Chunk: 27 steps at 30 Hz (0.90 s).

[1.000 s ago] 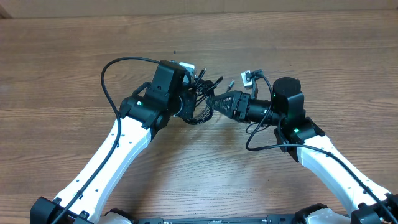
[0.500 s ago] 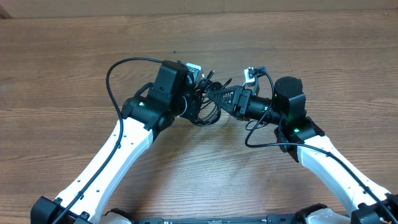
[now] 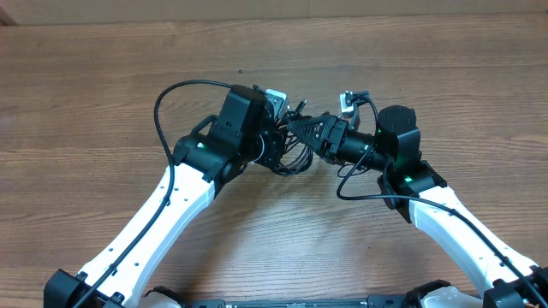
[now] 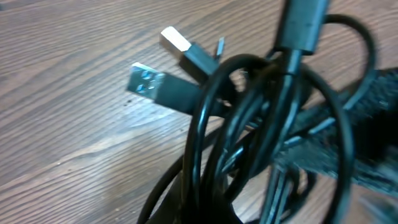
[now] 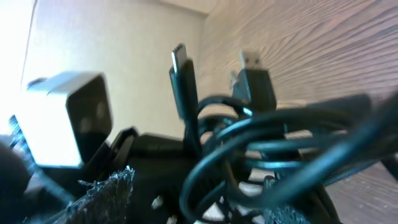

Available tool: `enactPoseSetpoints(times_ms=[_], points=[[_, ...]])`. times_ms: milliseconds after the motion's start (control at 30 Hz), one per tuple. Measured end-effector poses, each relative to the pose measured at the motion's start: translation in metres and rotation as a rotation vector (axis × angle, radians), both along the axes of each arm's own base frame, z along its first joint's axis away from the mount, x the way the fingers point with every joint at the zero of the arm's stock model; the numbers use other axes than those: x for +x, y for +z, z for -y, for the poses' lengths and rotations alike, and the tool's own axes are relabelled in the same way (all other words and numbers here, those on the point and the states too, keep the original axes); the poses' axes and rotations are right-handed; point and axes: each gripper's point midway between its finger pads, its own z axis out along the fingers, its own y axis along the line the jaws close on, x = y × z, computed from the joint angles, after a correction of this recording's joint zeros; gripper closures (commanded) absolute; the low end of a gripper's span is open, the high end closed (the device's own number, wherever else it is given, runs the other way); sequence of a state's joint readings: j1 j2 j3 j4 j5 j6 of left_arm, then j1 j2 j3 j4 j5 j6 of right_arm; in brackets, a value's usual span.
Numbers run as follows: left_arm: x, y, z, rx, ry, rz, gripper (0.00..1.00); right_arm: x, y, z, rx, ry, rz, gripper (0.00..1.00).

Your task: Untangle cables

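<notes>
Separation step in hand, second grip pending.

Clamped the cables (image 3: 289, 156) as one knotted bundle in the left gripper (image 3: 271, 141), fingers pressed together on the bundle, over the middle of the tabletop (image 3: 86, 85) toward its far edge. Set the right gripper (image 3: 301, 128) spread, with strands between its fingers and none pinched yet, judging from the right wrist view. Found two silver-tipped plug ends (image 4: 146, 79) free beside the knot, with crossed loops not yet parted. Judged the next move thus: close on one strand near a free plug, then draw slowly away from the left grip to slide it through the loops rather than tighten them. Noted no container in view.
</notes>
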<state>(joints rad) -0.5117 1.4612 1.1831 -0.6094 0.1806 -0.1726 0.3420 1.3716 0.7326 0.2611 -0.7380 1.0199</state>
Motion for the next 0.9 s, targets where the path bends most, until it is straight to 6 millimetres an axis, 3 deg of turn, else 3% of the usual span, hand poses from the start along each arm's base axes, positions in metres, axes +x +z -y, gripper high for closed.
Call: enactPoseSetpoints(times_ms=[200,900], points=[[-0.007,0.001,0.010,-0.017,-0.035,-0.010,0.96,0.007,-0.015,0.008,-0.061,-0.068,-0.025,0.40],[-0.008,0.000,0.011,-0.021,-0.041,-0.019,0.96,0.013,-0.036,0.010,-0.119,-0.088,-0.035,0.96]])
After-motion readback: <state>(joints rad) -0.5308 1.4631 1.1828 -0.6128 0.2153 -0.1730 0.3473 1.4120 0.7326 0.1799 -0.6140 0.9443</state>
